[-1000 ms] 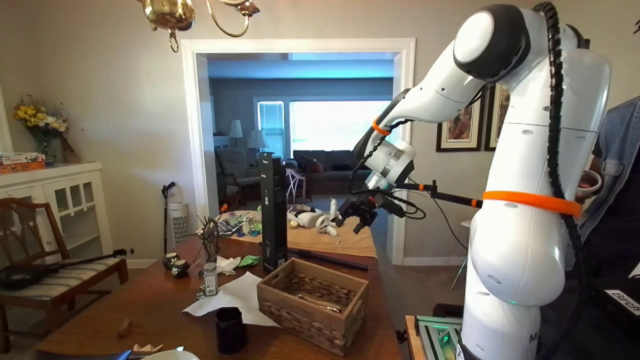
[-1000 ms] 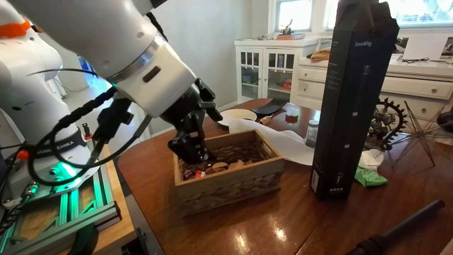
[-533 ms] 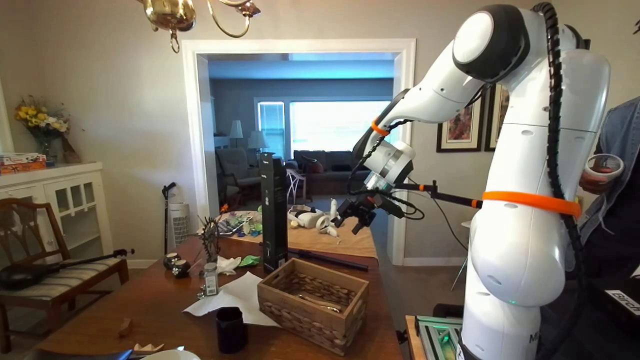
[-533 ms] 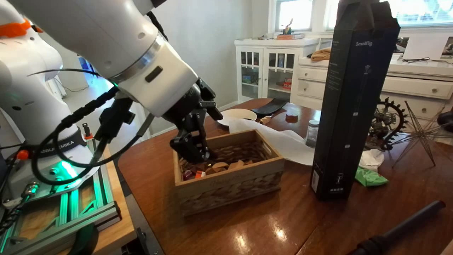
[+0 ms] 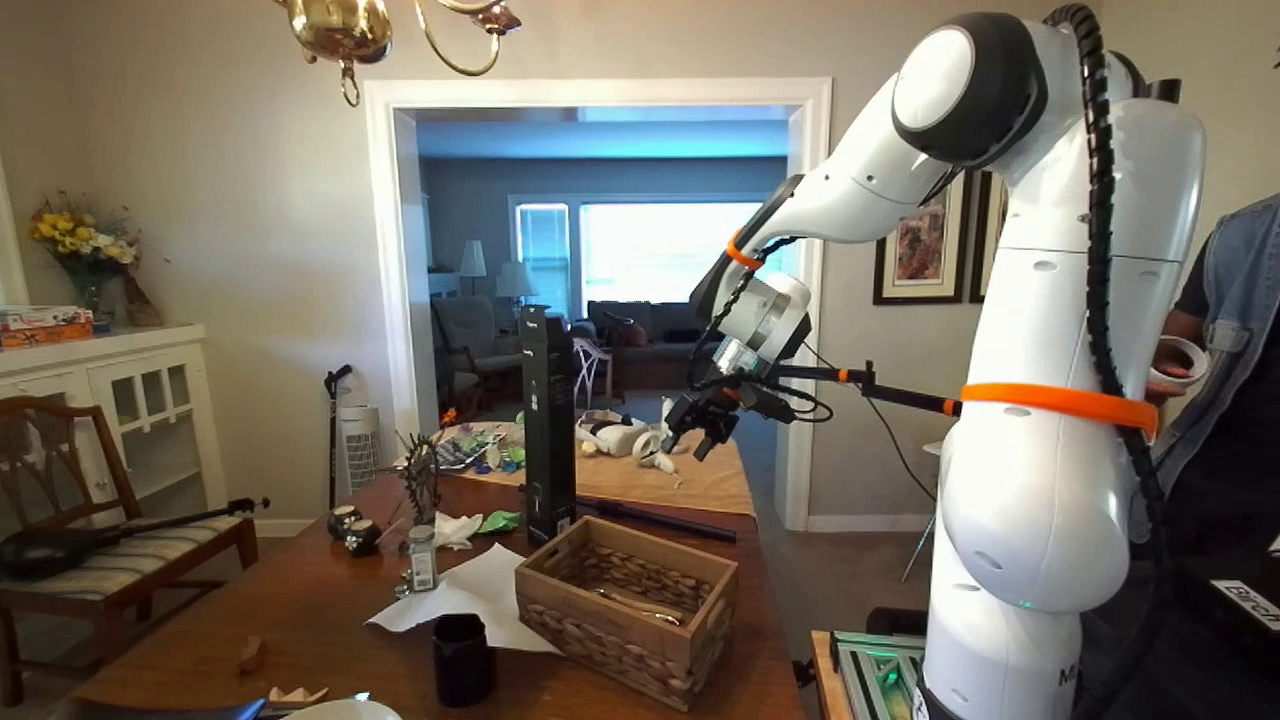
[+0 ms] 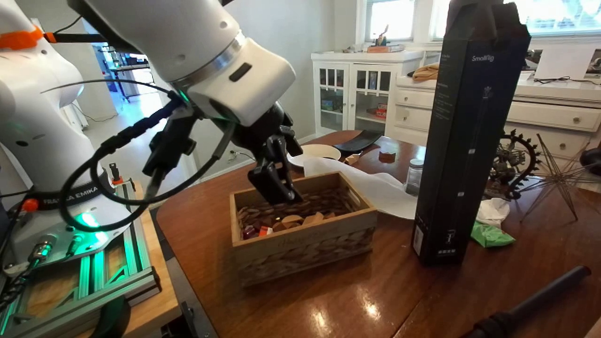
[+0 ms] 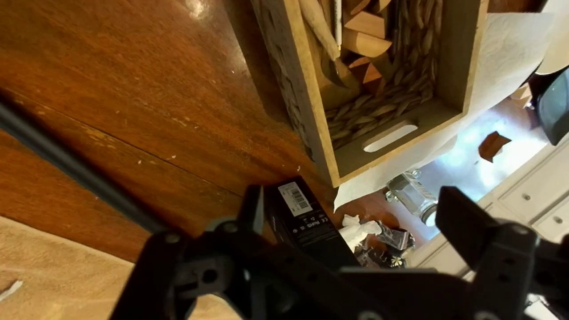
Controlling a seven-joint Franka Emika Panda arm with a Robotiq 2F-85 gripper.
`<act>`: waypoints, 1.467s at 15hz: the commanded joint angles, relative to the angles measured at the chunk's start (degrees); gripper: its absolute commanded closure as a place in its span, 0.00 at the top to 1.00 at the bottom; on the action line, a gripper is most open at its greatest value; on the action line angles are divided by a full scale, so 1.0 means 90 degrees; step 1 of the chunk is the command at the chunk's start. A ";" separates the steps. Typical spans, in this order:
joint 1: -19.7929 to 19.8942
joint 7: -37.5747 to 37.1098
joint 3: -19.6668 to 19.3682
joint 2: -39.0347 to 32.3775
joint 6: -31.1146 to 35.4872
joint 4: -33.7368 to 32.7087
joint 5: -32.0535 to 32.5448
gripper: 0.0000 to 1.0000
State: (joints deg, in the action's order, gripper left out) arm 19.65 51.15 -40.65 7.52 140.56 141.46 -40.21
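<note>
Hovered with the pincer (image 7: 351, 192) spread wide, pinching nothing. Saw the wooden basket (image 6: 307, 249) lower than the pincer and apart, holding wooden blocks (image 7: 366, 43); judged nothing lifted yet, any grasp left undone.

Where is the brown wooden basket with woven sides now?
In an exterior view, the basket is below the black gripper and left of the tall black cardboard box.
</note>
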 commanded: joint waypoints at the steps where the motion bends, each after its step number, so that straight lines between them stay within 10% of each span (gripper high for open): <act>1: -0.0052 0.0833 0.0111 -0.0462 -0.0069 -0.0418 -0.0040 1.00; 8: 0.0172 0.2236 0.0428 -0.1051 -0.0366 -0.0796 -0.0332 1.00; 16: 0.0451 0.1910 0.0798 -0.1332 -0.0118 -0.0891 -0.0175 1.00; 22: 0.0315 -0.0430 0.0957 -0.2704 0.1358 -0.1711 0.0155 1.00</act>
State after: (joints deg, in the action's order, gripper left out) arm 23.65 55.72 -31.30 -9.58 149.56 130.89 -41.21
